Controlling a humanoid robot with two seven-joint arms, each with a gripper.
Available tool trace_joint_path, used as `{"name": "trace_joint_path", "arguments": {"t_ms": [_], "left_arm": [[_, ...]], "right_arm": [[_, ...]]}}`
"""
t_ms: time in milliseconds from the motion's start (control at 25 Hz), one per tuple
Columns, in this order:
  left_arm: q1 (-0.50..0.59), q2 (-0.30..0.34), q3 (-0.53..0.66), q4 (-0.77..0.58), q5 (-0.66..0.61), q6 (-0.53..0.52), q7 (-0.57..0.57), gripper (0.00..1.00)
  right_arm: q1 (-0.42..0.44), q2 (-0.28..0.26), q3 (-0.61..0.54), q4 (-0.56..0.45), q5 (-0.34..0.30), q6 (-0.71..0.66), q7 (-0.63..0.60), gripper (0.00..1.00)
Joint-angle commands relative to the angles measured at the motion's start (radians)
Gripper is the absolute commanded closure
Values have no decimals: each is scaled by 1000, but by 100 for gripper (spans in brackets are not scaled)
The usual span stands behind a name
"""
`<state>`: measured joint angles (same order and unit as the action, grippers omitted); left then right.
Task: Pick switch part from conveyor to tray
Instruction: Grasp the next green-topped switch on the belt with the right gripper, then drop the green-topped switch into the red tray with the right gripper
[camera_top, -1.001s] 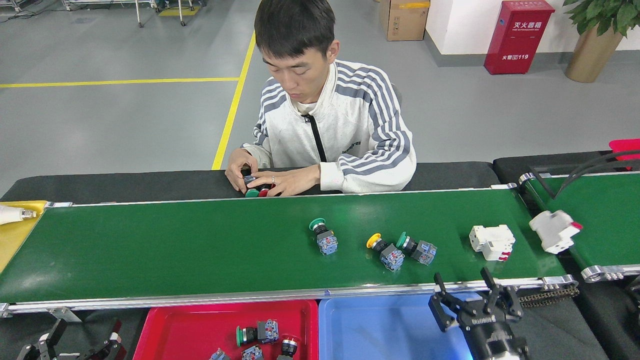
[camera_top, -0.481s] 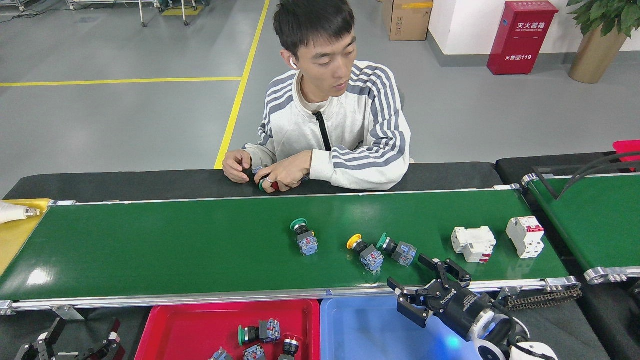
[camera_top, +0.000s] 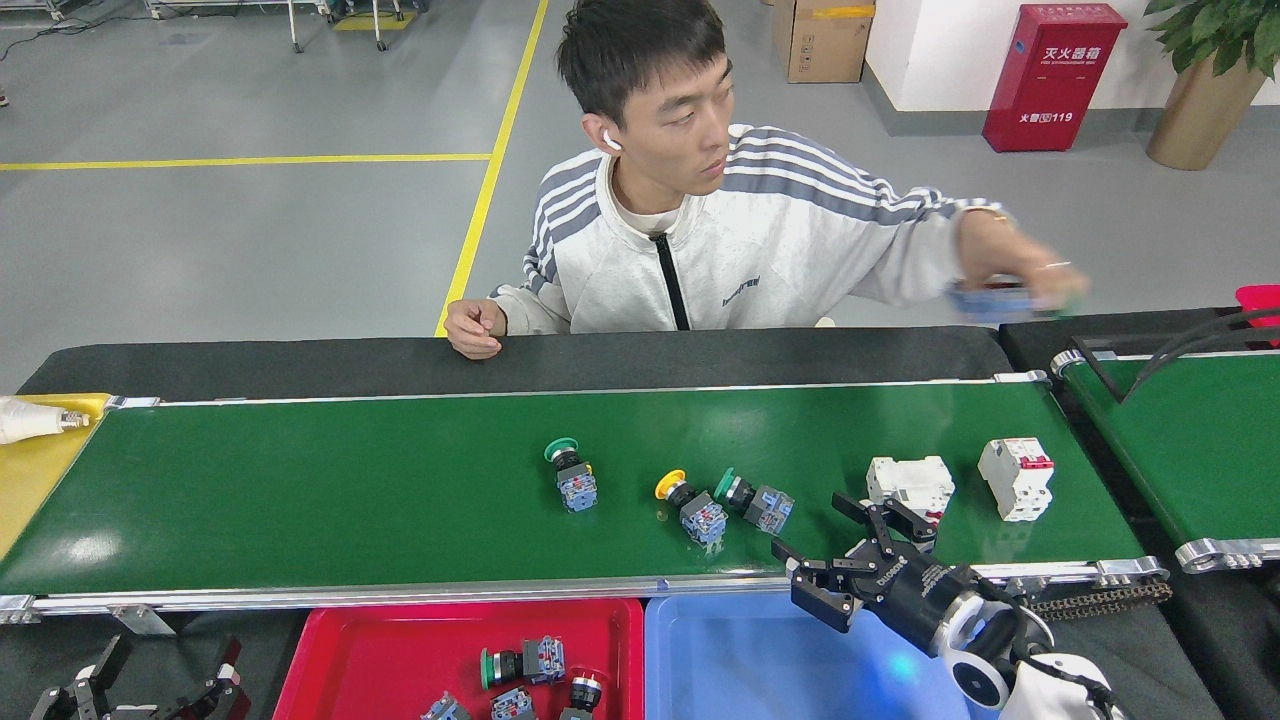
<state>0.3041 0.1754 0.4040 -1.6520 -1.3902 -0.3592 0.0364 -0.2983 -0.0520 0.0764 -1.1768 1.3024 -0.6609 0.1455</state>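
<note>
On the long green conveyor (camera_top: 300, 490) lie three push-button switch parts: one with a green cap (camera_top: 571, 477), one with a yellow cap (camera_top: 692, 508) and another green-capped one (camera_top: 755, 500) beside it. Two white breaker blocks (camera_top: 908, 482) (camera_top: 1017, 478) sit further right. My right gripper (camera_top: 838, 545) is open over the belt's near rail, just right of the yellow and green pair, touching nothing. My left gripper (camera_top: 160, 680) rests low at the bottom left corner, open and empty. The red tray (camera_top: 340, 650) holds several switch parts; the blue tray (camera_top: 740, 660) shows none.
A person sits behind the belt, one hand (camera_top: 473, 328) on the black table edge, the other arm stretched right holding something blurred (camera_top: 1000, 295). A second green belt (camera_top: 1190, 440) with a black bar lies at right. A yellow surface (camera_top: 30, 470) is at far left.
The parts on the belt have drifted left. My right gripper swung from above the blue tray left toward the belt's near rail. The person lifted an arm out to the right.
</note>
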Motion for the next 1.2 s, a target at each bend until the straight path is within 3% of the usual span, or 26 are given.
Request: {"name": "trace_joint_path", "arguments": {"t_ms": [0,200,361,401,441,481,561,641,881,961,1082,1122,1162], "left_arm": [[-8,10,3,-11,0,2,5,0],[-13,12,1,-11,0,2,5,0],[-17,12,1,-11,0,2,5,0],[-20,12,1,-11,0,2,5,0],[-22,12,1,-11,0,2,5,0],[-22,12,1,-11,0,2,5,0],[-23,12,1,-12,0,2,5,0],[-22,12,1,-12,0,2,5,0],[-14,19,3,-17,2,3,5,0],[-14,26,3,-17,3,3,5,0],[-14,26,4,-17,3,3,5,0],[-16,24,3,-15,3,3,5,0],[-17,24,3,-17,3,2,5,0]], "right_arm": [[-44,20,26,20,0,4,2,0],[-150,77,200,154,-2,147,-4,0],[-193,139,261,209,1,210,-6,1],[-194,150,276,215,1,238,-6,7],[-197,153,298,217,3,248,-6,22],[-200,150,321,218,3,253,-6,38],[-211,139,371,218,3,253,-14,79],[-213,135,379,217,1,250,-32,97],[-194,135,382,171,-6,247,-43,98],[-150,135,384,98,-6,233,-43,98],[-36,135,419,-87,-6,176,-26,98],[-5,133,439,-130,-6,159,-23,94],[28,133,464,-167,-5,138,-23,72]]}}
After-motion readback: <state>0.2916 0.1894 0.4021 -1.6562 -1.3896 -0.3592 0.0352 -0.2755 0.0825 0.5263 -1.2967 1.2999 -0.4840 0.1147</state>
